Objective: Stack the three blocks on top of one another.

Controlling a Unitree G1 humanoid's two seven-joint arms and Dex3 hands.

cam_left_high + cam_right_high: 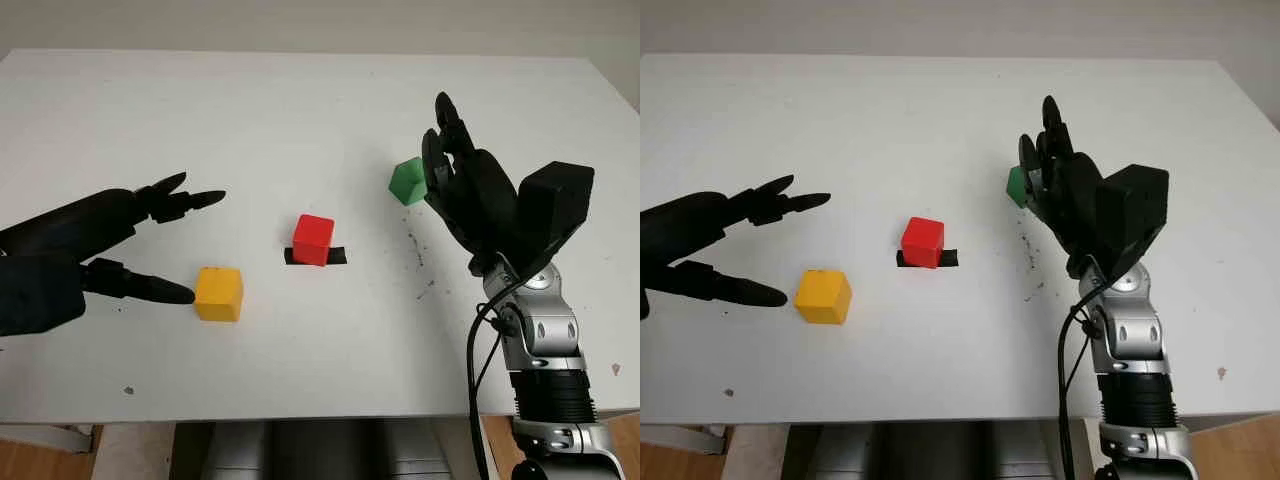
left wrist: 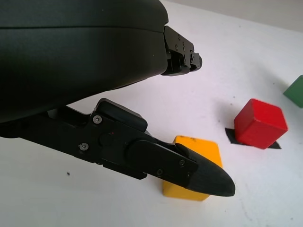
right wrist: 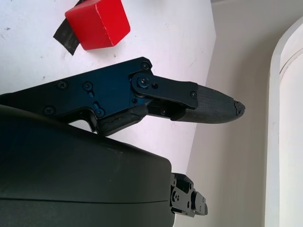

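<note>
- White tabletop [image 1: 300, 120], faintly scuffed and speckled, carries all three blocks, none stacked yet; the landmark is the small red cube [image 1: 313, 239], sitting on a strip of black tape [image 1: 337, 256] near the table's middle.
- To the left of the red cube and a little nearer the robot lies the yellow cube [image 1: 219, 293], flat on the table and well apart from it.
- To the right of the red cube and farther from the robot sits the green block [image 1: 406, 181], its right side hidden behind the robot's own right hand.
- Black three-finger left hand [image 1: 140, 245] is left of the red cube, open and holding nothing; one finger [image 1: 150, 289] points at the yellow cube's near side with its tip well above it, the others [image 1: 185, 198] reach out above and beyond it.
- Black right hand [image 1: 465, 185] is raised to the right of the red cube, just beside the green block, open and empty; whether it touches the block cannot be told.
- The step in hand looks like grasping the yellow cube: bring the left hand forward and down until the fingers bracket opposite flat faces, close squarely so the cube does not twist, then lift straight up.
- Approach the red cube from above and lower with edges aligned; a sideways nudge could push it off the tape.
</note>
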